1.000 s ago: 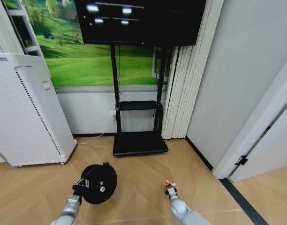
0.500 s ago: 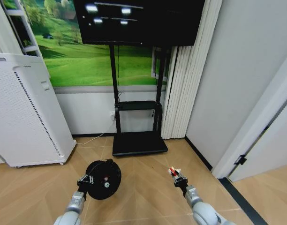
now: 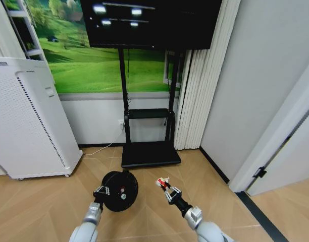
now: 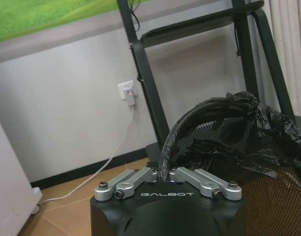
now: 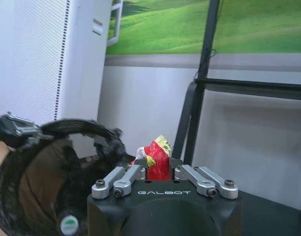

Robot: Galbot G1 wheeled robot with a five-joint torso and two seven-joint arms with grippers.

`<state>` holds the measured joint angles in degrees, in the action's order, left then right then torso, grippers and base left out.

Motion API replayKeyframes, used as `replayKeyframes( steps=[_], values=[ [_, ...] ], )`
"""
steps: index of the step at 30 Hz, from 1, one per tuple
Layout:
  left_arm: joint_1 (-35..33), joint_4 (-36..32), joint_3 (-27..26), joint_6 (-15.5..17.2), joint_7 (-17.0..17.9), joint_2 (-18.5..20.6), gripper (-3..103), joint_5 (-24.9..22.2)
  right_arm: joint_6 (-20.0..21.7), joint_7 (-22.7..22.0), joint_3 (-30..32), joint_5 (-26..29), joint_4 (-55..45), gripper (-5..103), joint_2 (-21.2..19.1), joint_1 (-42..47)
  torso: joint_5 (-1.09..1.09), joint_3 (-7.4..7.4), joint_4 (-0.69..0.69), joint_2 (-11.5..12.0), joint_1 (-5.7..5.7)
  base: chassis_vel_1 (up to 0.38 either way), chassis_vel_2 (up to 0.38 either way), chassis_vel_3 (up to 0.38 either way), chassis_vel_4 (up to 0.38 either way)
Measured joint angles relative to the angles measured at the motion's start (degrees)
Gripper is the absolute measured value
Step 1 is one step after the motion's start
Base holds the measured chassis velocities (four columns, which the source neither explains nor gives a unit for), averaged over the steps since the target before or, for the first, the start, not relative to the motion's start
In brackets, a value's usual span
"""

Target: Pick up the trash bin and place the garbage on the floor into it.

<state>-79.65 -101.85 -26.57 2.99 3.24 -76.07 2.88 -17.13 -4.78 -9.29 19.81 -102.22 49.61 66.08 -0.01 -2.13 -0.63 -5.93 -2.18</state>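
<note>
The right gripper [image 3: 166, 186], clamped on a red-and-white wrapper [image 5: 155, 156], hangs just beside the trash bin [image 3: 120, 190], not yet over its opening; let go here and the wrapper would likely fall to the wooden floor [image 3: 154, 176]; the left gripper [image 3: 102, 192] is closed on the bin's rim alone, holding it off the floor, so a knock from the right arm could tip or slip it; inside the bin lies a small bottle with a green label [image 5: 68, 225] on the black bag liner [image 4: 249, 128].
</note>
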Motion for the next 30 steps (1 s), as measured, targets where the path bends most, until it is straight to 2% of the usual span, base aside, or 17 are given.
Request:
replayKeyframes(
  steps=[14,18,27,30],
  values=[
    [8.25,7.01,5.27,-0.01,0.12,-3.24,4,1.34,-1.09,1.01,-9.11,-0.09,7.37,21,5.97,-9.67,0.02,0.00,0.00,0.00,0.00,0.000,0.000,0.000,0.000],
    [8.84,7.38,5.80,-0.01,0.13,-3.96,4,1.62,-1.30,1.02,-10.71,-0.41,9.16,21,7.26,-10.95,0.00,0.00,0.00,0.00,0.00,0.000,0.000,0.000,0.000],
    [8.67,7.38,7.04,0.13,0.04,-5.64,4,2.57,-1.95,0.65,-13.81,-1.54,16.27,21,13.25,-14.87,0.01,0.00,0.01,0.00,0.00,0.000,0.000,0.000,0.000],
    [8.63,7.29,7.04,0.13,0.01,-5.58,4,2.57,-1.97,0.46,-13.83,-1.94,16.70,18,13.54,-14.97,0.01,0.01,0.01,0.00,0.00,0.000,0.000,0.000,0.000]
  ],
)
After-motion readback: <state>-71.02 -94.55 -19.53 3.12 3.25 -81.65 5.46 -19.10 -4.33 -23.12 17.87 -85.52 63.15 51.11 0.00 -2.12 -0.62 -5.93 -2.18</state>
